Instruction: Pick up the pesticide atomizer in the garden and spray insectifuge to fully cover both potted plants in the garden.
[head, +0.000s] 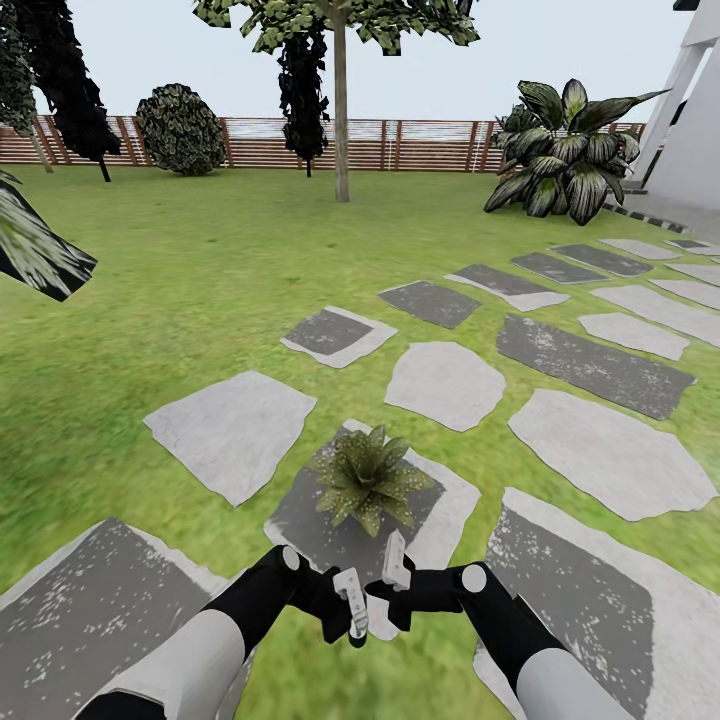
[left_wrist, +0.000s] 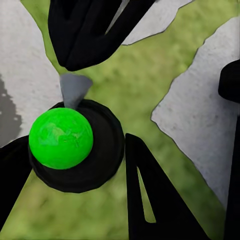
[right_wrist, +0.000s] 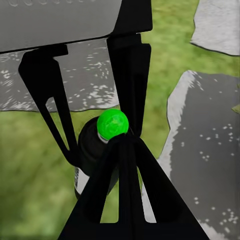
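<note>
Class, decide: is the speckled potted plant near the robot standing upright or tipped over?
Upright: the plant spreads its leaves evenly all round on a stepping stone.

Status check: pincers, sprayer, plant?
Both pincers held together low in front, the left one open around the sprayer, the right one shut, holding nothing. One potted plant on a stepping stone just ahead. Sprayer spotted in the left pincer. Nothing between pincers and plant.

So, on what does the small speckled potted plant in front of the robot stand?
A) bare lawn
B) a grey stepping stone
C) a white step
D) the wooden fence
B: in the head view the potted plant sits on a grey stepping stone, with grass around the stone.
</note>
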